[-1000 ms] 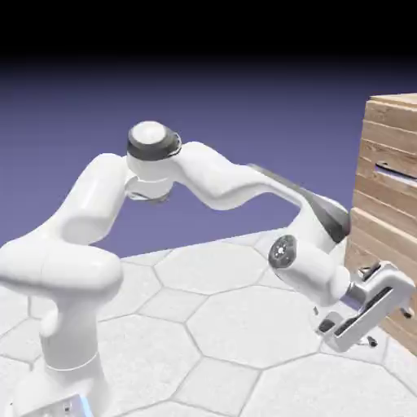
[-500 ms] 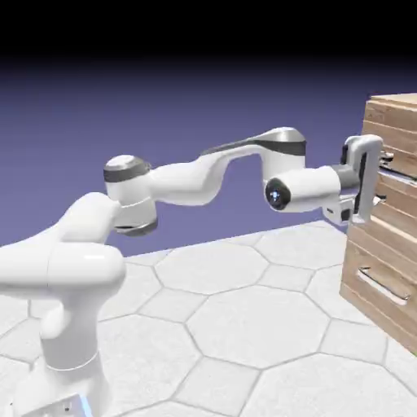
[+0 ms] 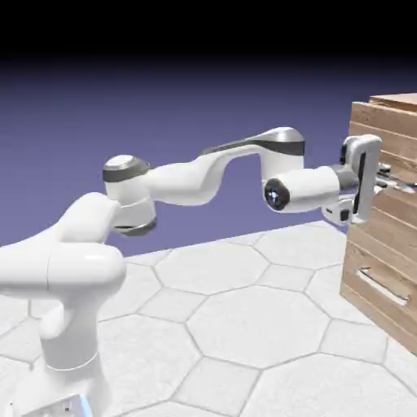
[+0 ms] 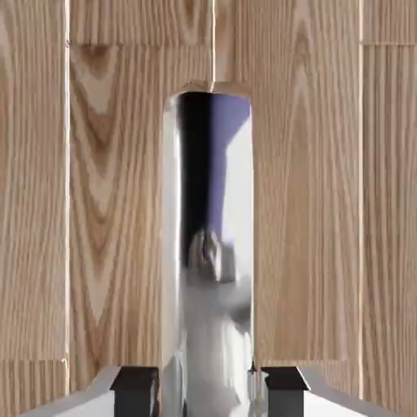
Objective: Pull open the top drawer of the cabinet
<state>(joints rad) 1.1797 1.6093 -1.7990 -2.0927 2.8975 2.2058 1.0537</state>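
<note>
White arm reaching level to the cabinet (image 3: 383,244) at the exterior view's right, gripper (image 4: 208,391) closed on the shiny bar handle (image 4: 208,244) of the top drawer (image 3: 391,155), handle running between both black fingertips (image 4: 134,389), wood planks filling the hand view

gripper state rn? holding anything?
Gripper: fingers shut on the top drawer's handle.

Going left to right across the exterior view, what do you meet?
Robot base → grey-capped shoulder joint → forearm → gripper at the top drawer → cabinet.
</note>
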